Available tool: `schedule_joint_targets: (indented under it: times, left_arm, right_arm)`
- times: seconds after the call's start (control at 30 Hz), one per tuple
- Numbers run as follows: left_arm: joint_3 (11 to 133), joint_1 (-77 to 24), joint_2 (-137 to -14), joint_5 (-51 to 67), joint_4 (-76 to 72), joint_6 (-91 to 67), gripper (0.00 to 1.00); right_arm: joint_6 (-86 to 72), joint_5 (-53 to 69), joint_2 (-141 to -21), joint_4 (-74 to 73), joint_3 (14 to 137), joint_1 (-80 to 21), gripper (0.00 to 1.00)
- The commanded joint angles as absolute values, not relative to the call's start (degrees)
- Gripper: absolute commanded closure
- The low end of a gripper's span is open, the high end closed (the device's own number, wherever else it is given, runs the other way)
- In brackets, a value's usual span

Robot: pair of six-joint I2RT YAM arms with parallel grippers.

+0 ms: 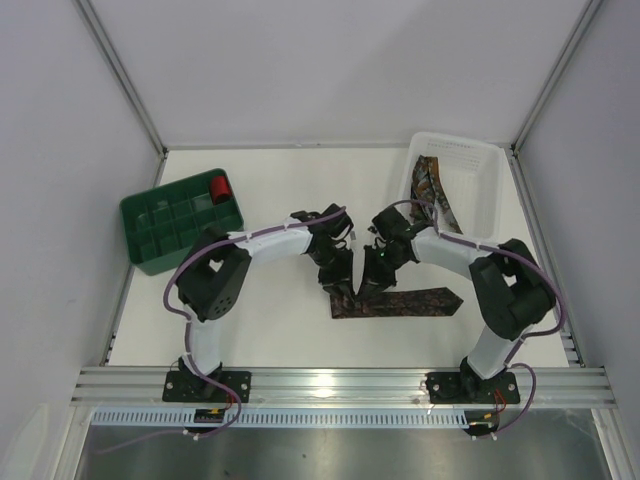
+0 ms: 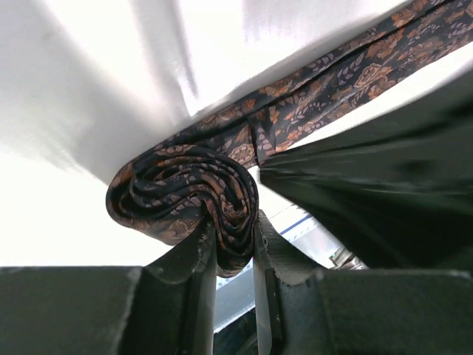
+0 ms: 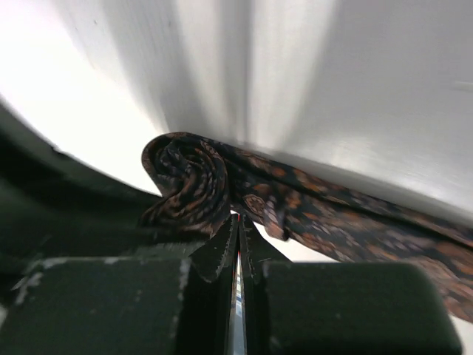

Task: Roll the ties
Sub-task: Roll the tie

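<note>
Brown-orange tie point(image 1: 400, 302) lying left-to-right, point rightward, rolled end clamped in left tool point(image 2: 235, 237), right tool point(image 3: 239, 222) narrow against roll

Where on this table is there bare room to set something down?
Bare table lies at the back between the green tray and the white basket, and in front of the tray, left of the left arm. The middle is crowded: the left gripper and right gripper meet on the tie.
</note>
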State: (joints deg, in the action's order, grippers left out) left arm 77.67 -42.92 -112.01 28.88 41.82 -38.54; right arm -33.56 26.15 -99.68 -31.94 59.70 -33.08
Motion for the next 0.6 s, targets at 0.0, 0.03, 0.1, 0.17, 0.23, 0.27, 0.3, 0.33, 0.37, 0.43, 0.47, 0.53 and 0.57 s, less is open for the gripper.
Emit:
schedule_joint_targets:
  times: [0.0, 0.03, 0.1, 0.17, 0.23, 0.27, 0.3, 0.33, 0.37, 0.43, 0.47, 0.53, 0.57]
  left_arm:
    - [80.33, -44.38, -113.38, 28.21, 41.39, -38.5, 0.81]
    - [80.33, -44.56, -113.38, 28.65, 40.87, -38.67, 0.72]
    - [80.07, -44.56, -112.77, 29.09, 39.82, -39.02, 0.61]
    - [79.37, -44.56, -111.8, 29.44, 39.03, -38.85, 0.53]
    - [79.1, -44.56, -110.22, 29.01, 38.85, -38.41, 0.45]
    - [79.1, -44.56, -109.69, 29.09, 38.93, -38.23, 0.42]
    - [79.1, -44.47, -108.73, 29.27, 39.11, -37.97, 0.39]
    - [78.84, -44.47, -108.2, 29.44, 38.94, -37.88, 0.39]
    - [78.58, -44.47, -107.67, 29.53, 39.02, -37.79, 0.39]
    - [77.79, -44.3, -106.0, 30.14, 38.33, -37.97, 0.39]
    - [77.44, -44.21, -105.21, 30.58, 37.97, -37.97, 0.39]
    - [76.21, -43.86, -102.5, 31.2, 36.57, -38.14, 0.37]
    - [75.85, -43.68, -101.52, 31.29, 36.39, -38.14, 0.37]
  right_arm:
    - [-31.21, 25.22, -95.19, -33.4, 58.1, -30.06, 0.94]
    - [-30.77, 25.4, -94.66, -33.75, 57.4, -29.1, 0.95]
    - [-30.33, 25.4, -94.22, -34.01, 56.95, -28.57, 0.95]
    - [-29.97, 25.4, -93.78, -34.36, 56.78, -28.21, 0.95]
    - [-29.88, 25.66, -93.43, -34.89, 57.04, -27.95, 0.95]
    - [-29.97, 25.75, -93.25, -34.98, 57.13, -27.95, 0.94]
    - [-29.88, 25.84, -92.9, -34.98, 57.3, -27.95, 0.95]
    - [-29.97, 25.93, -92.81, -35.07, 57.39, -27.95, 0.95]
    - [-29.97, 26.1, -92.73, -35.24, 57.83, -28.04, 0.95]
    - [-29.88, 26.19, -92.37, -36.03, 58.44, -27.95, 0.95]
    - [-29.88, 26.19, -92.2, -36.3, 58.71, -28.04, 0.95]
    - [-29.97, 26.63, -91.67, -37.18, 59.94, -27.95, 0.95]
    - [-30.23, 26.98, -91.58, -37.35, 60.38, -28.04, 0.94]
